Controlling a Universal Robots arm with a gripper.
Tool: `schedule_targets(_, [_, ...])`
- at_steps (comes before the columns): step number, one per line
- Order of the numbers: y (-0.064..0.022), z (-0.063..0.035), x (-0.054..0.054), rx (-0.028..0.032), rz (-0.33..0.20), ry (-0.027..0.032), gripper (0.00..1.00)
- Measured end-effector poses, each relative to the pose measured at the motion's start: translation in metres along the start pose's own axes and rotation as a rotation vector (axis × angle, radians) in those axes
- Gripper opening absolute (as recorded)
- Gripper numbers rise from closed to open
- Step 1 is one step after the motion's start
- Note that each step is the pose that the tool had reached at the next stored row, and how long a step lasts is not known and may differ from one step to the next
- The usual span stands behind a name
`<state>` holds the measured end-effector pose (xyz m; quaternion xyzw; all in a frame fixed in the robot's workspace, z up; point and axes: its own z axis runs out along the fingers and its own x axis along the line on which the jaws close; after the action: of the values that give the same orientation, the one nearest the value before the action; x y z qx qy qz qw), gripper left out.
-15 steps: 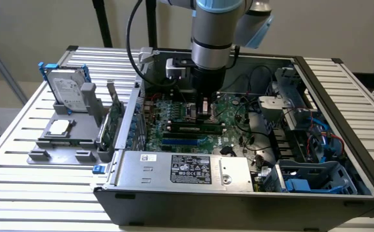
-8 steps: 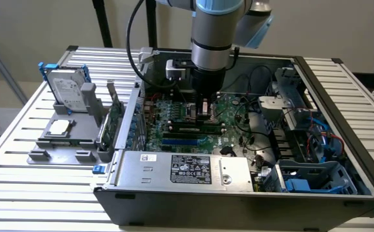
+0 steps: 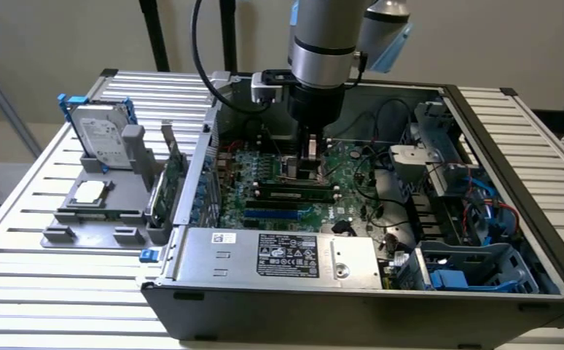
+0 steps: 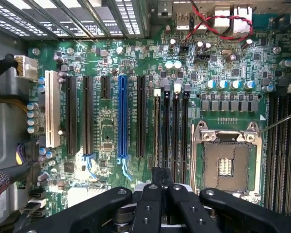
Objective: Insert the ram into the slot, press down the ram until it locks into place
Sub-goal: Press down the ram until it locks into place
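On the motherboard (image 4: pixel 136 63): one ram (image 3: pixel 292 191) seated in one of four parallel black slots (image 4: pixel 175 131); gripper (image 3: pixel 313 157) above, claw shut, empty.

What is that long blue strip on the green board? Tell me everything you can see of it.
The blue slot is a long, narrow socket, plastic by its look, fixed flat on the green circuit board. It runs parallel to the black slots on either side. Nothing is plugged into it, and nothing else touches it.
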<state>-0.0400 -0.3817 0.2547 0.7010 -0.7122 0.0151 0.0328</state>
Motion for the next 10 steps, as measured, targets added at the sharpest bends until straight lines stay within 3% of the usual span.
schedule_targets(10, [0.0,0.0,0.0,-0.0001,0.0,0.0,0.11])
